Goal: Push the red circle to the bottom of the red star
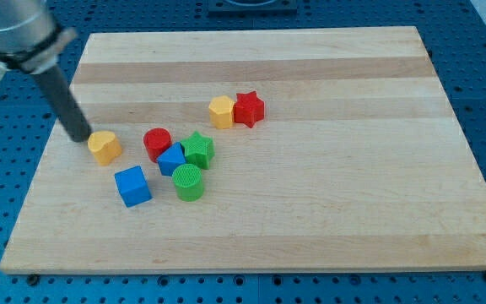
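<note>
The red circle (157, 142) lies left of the board's middle, touching a small blue block (172, 159) at its lower right. The red star (249, 109) lies up and to the right of it, touching a yellow hexagon (222, 111) on its left. My tip (83, 135) is at the board's left side, right against the left edge of a yellow heart block (105, 147). The tip is well to the left of the red circle, with the yellow heart between them.
A green star (197, 149) touches the small blue block on its right. A green cylinder (188, 181) lies just below them. A blue cube (132, 186) lies at lower left. The wooden board (353, 194) rests on a blue perforated table.
</note>
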Robot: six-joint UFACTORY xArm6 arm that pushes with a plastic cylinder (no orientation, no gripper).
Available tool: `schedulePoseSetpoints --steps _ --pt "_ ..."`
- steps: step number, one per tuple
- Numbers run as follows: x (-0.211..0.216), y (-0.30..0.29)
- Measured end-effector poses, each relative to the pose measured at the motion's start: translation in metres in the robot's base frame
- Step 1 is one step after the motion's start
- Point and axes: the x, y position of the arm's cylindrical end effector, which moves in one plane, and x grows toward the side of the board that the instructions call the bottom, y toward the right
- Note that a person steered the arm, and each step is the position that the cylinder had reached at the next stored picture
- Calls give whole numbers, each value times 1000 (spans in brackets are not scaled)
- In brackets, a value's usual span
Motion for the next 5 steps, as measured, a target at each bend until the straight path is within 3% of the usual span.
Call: schedulePoseSetpoints --steps 1,2,3,4,5 --pt "0 81" --pt "1 104" --pt "6 60" --pt "23 67" --pt "42 121"
